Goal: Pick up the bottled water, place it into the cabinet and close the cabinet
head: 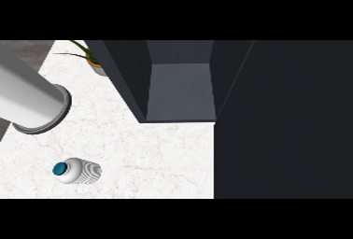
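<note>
We saw the bottled water (pixel 77 171) standing on the pale marble table (pixel 158 158), near the view's lower left and well apart from the open cabinet (pixel 180 88); its teal cap faced up at us, so we judged its long axis upright, seen almost end on. The ribbed white body looked light and fairly stiff, though we guessed thin plastic that could give and slip; the ridges should help, so we would take hold around the ribbed middle, below the cap. A grey cylindrical object stood at the upper left, but neither robot hand showed in the view, so we could not tell whether either was open or closed. A potted plant (pixel 91 58) stood beside the cabinet.
</note>
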